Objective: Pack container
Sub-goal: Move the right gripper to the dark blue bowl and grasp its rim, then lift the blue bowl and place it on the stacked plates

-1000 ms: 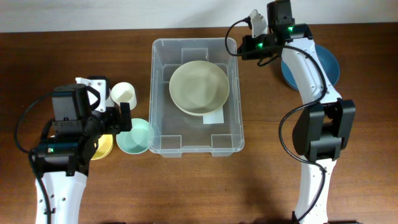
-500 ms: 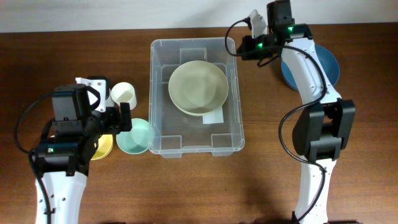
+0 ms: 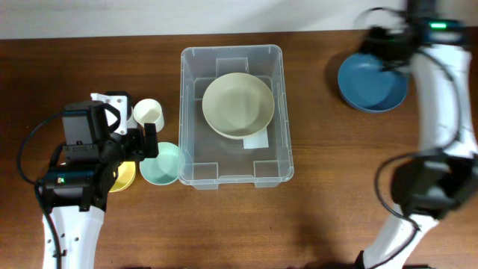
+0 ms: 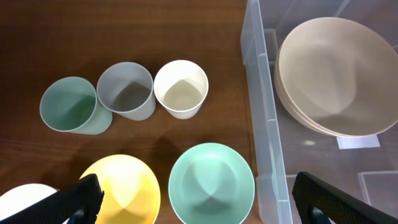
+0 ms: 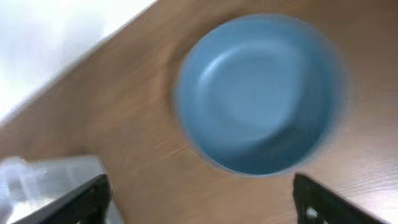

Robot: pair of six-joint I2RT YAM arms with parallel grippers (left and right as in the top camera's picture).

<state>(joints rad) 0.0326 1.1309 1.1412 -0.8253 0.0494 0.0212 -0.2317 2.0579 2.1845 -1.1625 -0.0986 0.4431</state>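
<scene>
Container (image 3: 196,153) sitting mid-table, stacked beige bowls (image 3: 238,104) inside, partly covering a white label (image 3: 258,141). Left gripper (image 4: 199,191) spread wide and empty above teal bowl (image 4: 211,183), yellow bowl (image 4: 121,186) alongside, three cups (image 4: 124,90) just beyond. Right gripper (image 5: 202,199) spread wide too, nothing held, hovering by blue bowl (image 5: 258,93), well apart from the container. Pretty blurry there.

Each arm is built from white links joined by black housings — the left arm (image 3: 71,217) at lower left of the overhead frame, the right arm (image 3: 441,97) along the right edge. A green indicator light (image 3: 61,178) is carried on each. Black cables (image 3: 26,153) are looped alongside. Black fingertips (image 4: 84,194) are seen in the lower corners of both wrist views.
</scene>
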